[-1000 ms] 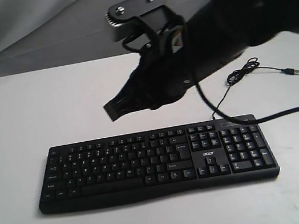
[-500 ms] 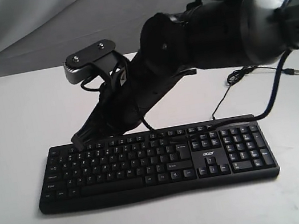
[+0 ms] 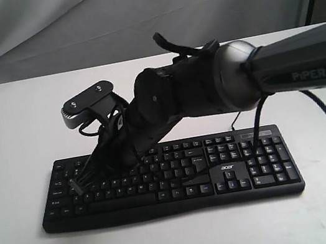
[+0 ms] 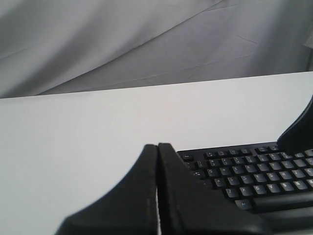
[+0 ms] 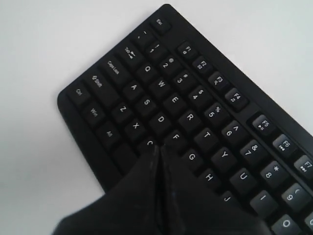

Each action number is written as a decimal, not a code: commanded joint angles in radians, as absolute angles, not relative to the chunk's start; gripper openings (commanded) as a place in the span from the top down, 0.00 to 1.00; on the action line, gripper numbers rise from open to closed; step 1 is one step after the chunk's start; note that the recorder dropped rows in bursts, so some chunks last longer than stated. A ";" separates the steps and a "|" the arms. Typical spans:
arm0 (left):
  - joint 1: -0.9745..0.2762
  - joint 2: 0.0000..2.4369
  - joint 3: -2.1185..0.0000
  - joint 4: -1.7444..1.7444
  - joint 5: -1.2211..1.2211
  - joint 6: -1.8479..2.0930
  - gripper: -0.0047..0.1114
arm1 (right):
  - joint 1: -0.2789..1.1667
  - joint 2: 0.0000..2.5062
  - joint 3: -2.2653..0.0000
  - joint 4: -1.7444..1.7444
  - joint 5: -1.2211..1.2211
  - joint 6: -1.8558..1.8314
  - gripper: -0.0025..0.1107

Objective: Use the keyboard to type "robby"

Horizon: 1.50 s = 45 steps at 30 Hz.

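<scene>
Right jaws pressed together, tip over keyboard (image 3: 246, 164) by C key (image 5: 148, 143); left jaws together, above table (image 4: 73, 137).

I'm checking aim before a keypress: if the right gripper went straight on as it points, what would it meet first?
Probably the wide black plastic keyboard, among its letter keys: the shut right gripper ends beside the C key and F key in its wrist view. Which key exactly is unclear.
</scene>
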<state>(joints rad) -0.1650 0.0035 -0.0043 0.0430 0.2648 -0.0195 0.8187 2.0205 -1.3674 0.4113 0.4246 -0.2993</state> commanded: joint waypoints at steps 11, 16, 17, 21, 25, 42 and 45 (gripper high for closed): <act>-0.171 0.000 0.000 0.048 0.258 -0.022 0.96 | 0.808 2.170 -1.533 0.354 0.431 -0.299 0.98; -0.171 0.000 0.000 0.048 0.258 -0.022 0.96 | 0.785 2.170 -1.533 0.313 0.421 -0.270 0.98; -0.171 0.000 0.000 0.048 0.258 -0.022 0.96 | 0.779 2.170 -1.533 0.318 0.413 -0.275 0.98; -0.171 0.000 0.000 0.048 0.258 -0.022 0.96 | 0.783 2.189 -1.533 0.329 0.400 -0.284 0.98; -0.171 0.000 0.000 0.048 0.258 -0.022 0.96 | 0.806 2.206 -1.533 0.328 0.394 -0.287 0.98; -0.171 0.000 0.000 0.048 0.258 -0.022 0.96 | 0.813 2.206 -1.533 0.325 0.349 -0.291 0.98; -0.171 0.000 0.000 0.048 0.258 -0.022 0.96 | 0.815 2.206 -1.533 0.325 0.349 -0.291 0.98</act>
<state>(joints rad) -0.1650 0.0035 -0.0043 0.0430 0.2648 -0.0195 0.8119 2.2099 -1.5268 0.3307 0.3610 -0.2874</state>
